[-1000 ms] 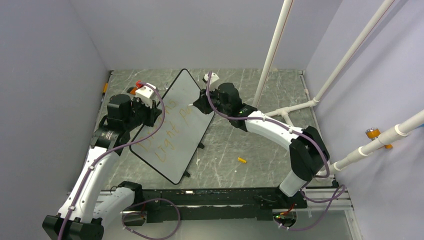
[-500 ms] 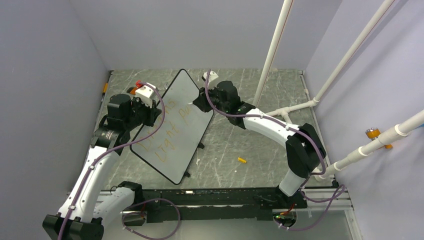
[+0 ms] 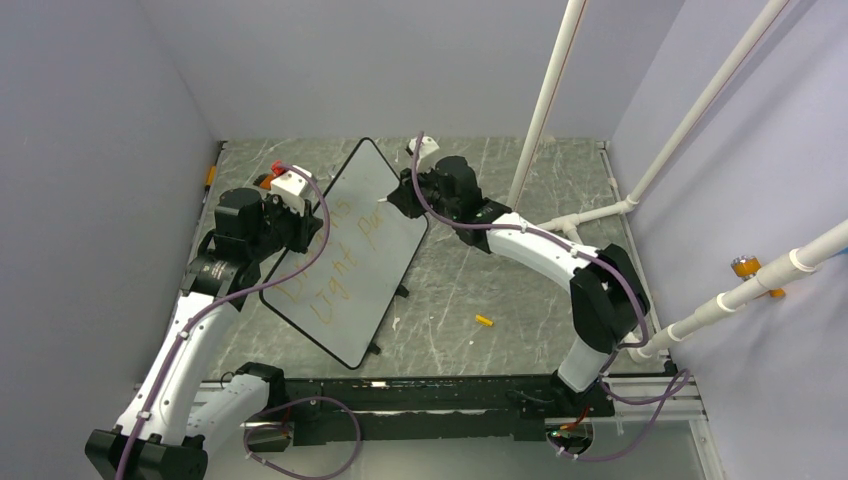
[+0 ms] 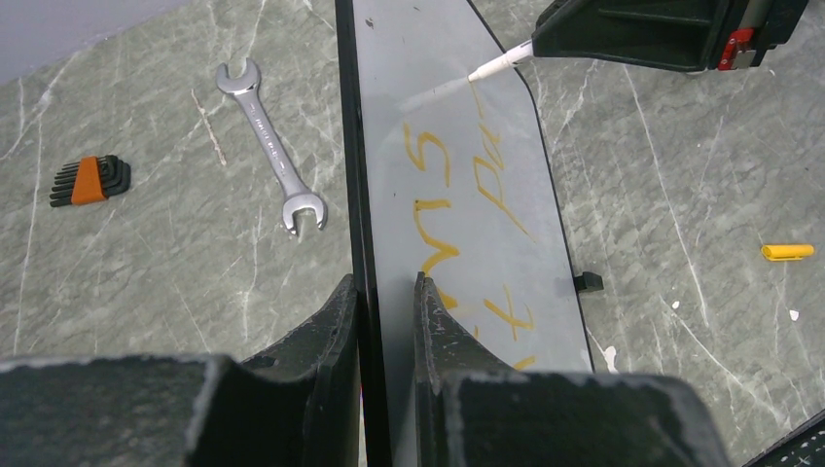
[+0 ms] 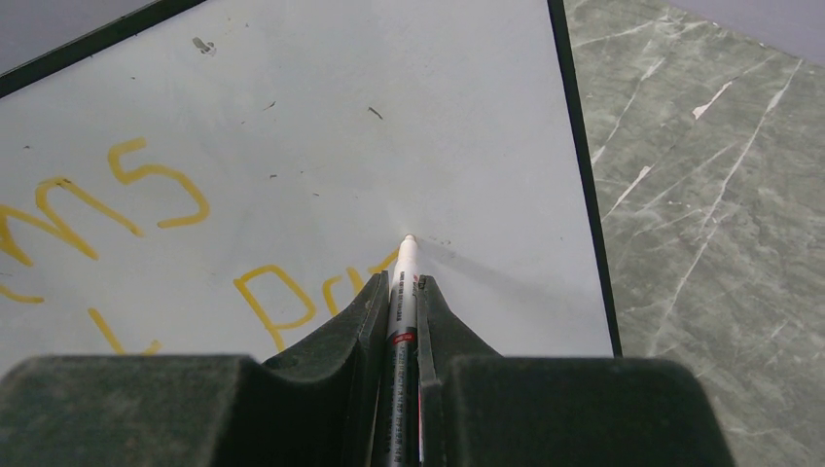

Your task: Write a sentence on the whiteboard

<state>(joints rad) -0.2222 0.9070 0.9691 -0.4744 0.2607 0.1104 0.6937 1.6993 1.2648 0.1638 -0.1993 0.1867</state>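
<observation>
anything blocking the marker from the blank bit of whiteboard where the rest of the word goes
Nothing visible. The marker in the right fingers sits just past the last orange letters, and the whiteboard from there to its rim is bare.

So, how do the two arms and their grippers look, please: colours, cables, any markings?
The left arm and right arm have white links, black joints and a purple cable along each. The left gripper and right gripper have matte black, wedge-shaped fingers. No markings are readable.
</observation>
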